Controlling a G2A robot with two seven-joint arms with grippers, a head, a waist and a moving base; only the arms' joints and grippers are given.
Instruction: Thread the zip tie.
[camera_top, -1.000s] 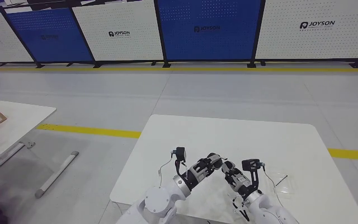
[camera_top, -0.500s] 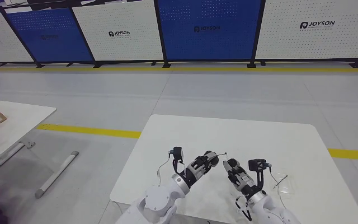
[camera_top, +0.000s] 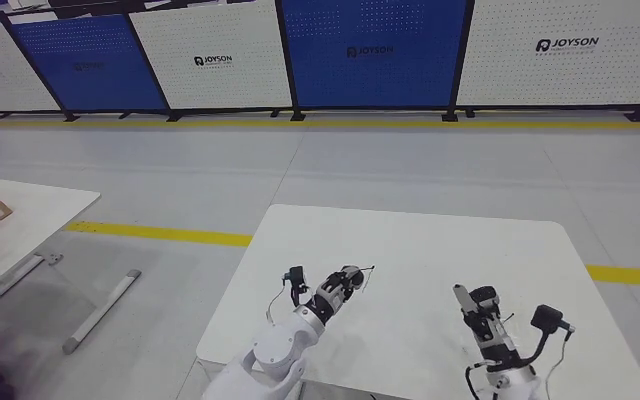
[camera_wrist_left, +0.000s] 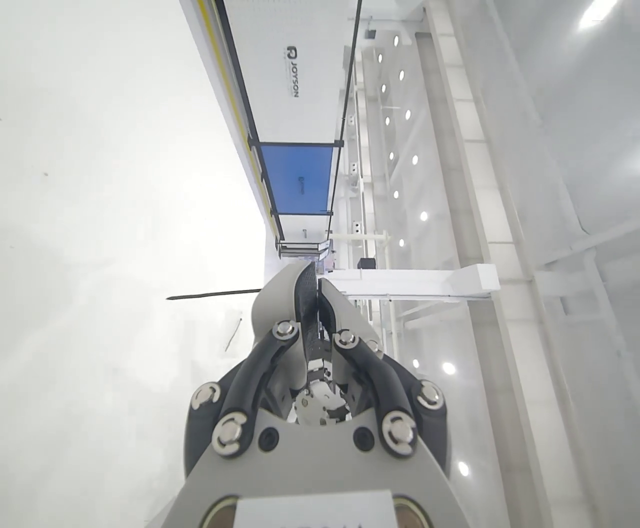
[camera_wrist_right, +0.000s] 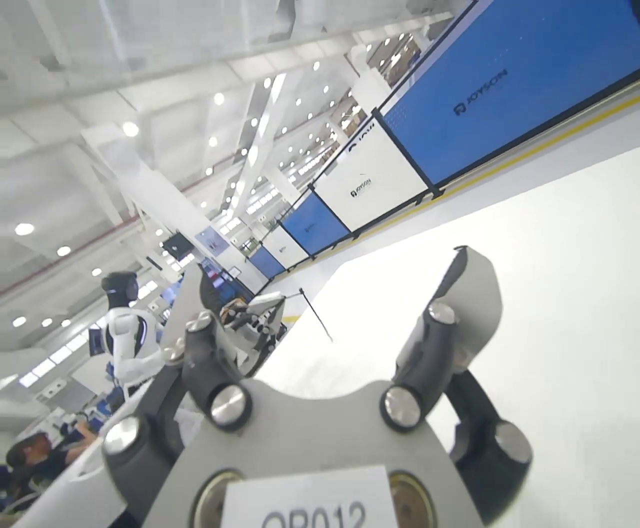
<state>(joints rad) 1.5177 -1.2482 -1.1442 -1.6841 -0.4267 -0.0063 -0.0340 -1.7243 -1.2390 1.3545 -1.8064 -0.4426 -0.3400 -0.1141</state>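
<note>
While tight in the closed left tool (camera_wrist_left: 317, 280), zip tie (camera_wrist_left: 215, 295) tail sideways from its tips; right tool (camera_wrist_right: 327, 267) wide-open, empty.

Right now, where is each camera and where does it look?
Top view: above the arms, looking down at table and floor; shows left gripper and right gripper.
Left wrist view: on the left wrist, looking along the left gripper, shut on the zip tie, over the table.
Right wrist view: on the right wrist, looking past the open right gripper across the table.
Shared: both wrist views show the zip tie in the left gripper.
</note>
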